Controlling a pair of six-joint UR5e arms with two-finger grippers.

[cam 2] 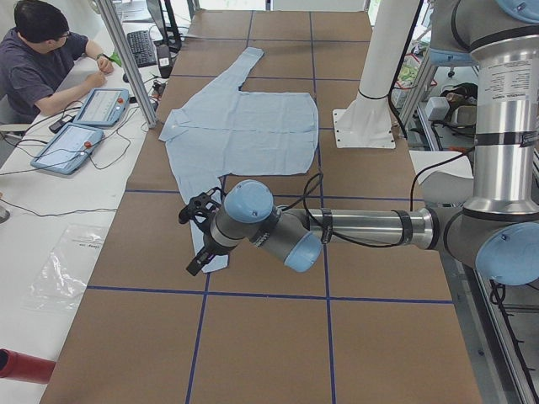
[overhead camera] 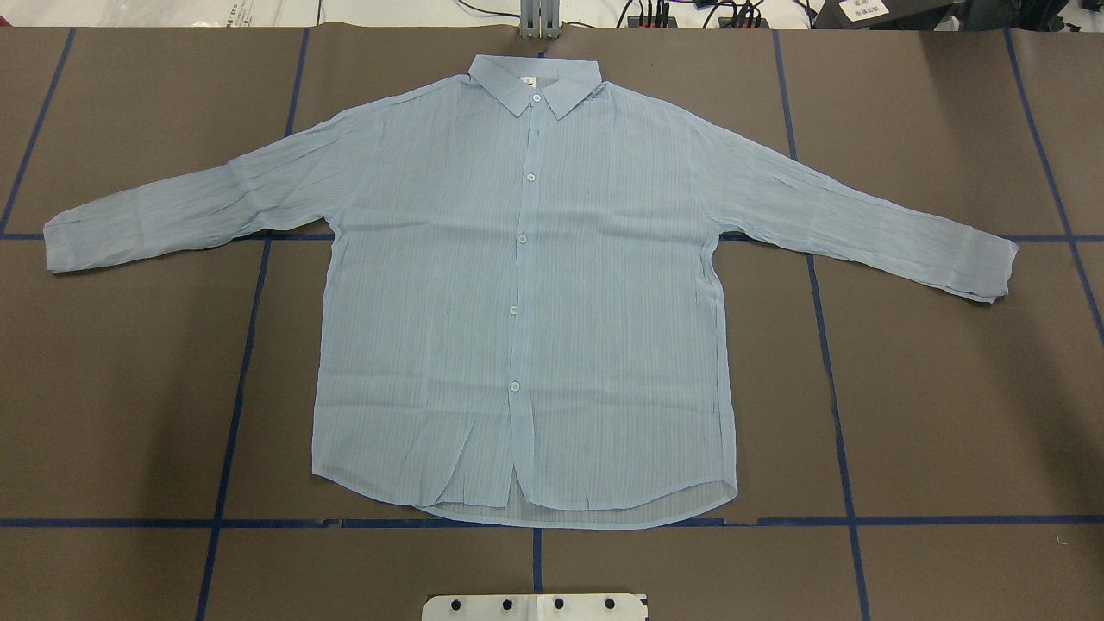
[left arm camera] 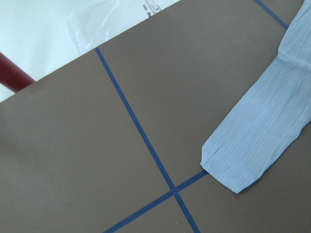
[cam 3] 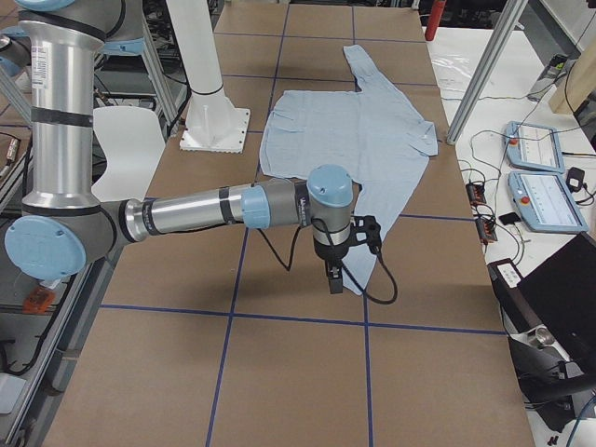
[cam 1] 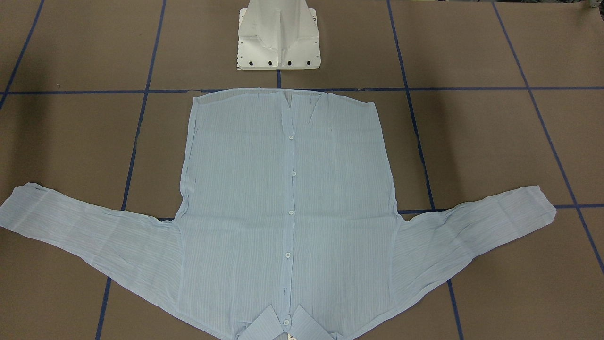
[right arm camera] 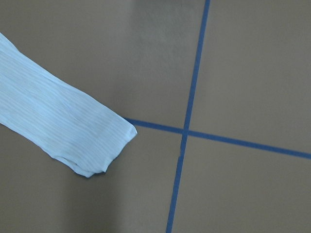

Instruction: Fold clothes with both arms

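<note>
Seeing left arm, right arm stretched level over bench ends; left claw, right claw above shirt cuffs, we cannot tell open or closed; collar tag unreadable.

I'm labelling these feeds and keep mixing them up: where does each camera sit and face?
Front-facing: across the table, looking down on the shirt, collar nearest; only the pedestal base shows.
Overhead: from behind the base, collar farthest; shares shirt and base with front-facing.
Exterior left: table's end, looking along it; left arm near.
Exterior right: opposite end; right arm near.
Left wrist: down on left-side cuff; no body shows.
Right wrist: down on right-side cuff; no body.
</note>
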